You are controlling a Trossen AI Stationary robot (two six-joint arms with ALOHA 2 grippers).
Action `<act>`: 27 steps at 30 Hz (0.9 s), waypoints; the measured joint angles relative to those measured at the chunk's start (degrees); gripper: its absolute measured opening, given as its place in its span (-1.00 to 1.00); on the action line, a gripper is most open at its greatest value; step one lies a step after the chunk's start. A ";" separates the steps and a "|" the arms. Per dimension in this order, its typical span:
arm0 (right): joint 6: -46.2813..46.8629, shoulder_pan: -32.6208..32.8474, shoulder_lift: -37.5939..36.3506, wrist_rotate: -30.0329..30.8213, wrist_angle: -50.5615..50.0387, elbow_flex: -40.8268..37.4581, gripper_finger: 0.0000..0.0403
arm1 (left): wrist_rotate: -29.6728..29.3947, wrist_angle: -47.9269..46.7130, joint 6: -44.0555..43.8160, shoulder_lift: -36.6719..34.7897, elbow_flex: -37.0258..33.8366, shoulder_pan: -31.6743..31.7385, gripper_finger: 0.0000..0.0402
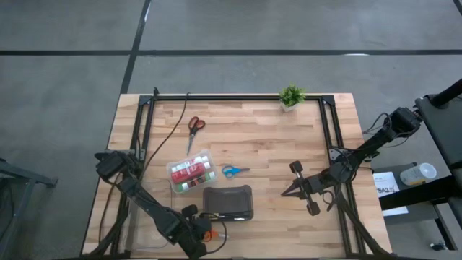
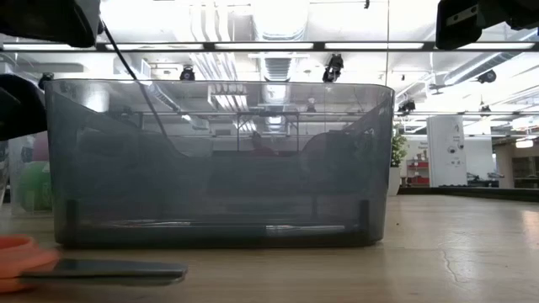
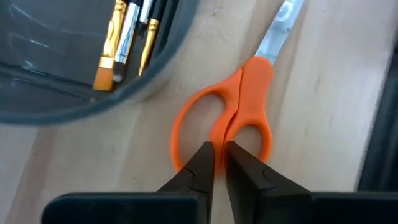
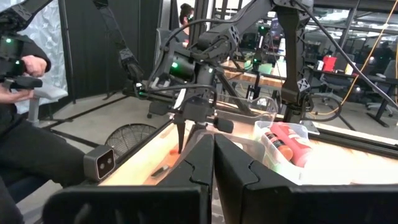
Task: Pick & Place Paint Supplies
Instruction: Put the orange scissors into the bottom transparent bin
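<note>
Left wrist view: left tool (image 3: 218,157) pinching orange scissors (image 3: 227,115) beside case rim (image 3: 140,78).

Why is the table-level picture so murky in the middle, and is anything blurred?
In the low view, the dark grey case stands close to the lens and fills the left and middle of the frame, and the bright ceiling lights glare above it; the orange scissors at the corner are out of focus. In the left wrist view, the same scissors' blade and the frame's far edge blur.
</note>
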 joint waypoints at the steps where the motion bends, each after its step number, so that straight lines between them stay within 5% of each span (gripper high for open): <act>1: 0.00 0.00 0.00 0.00 0.00 0.01 -0.96 | 0.21 -0.04 -0.04 -0.21 0.00 0.00 -0.84; 27: 0.00 -0.02 0.00 0.00 -0.02 0.00 -0.96 | 0.21 -0.22 -3.15 -1.25 -0.57 -0.04 -0.82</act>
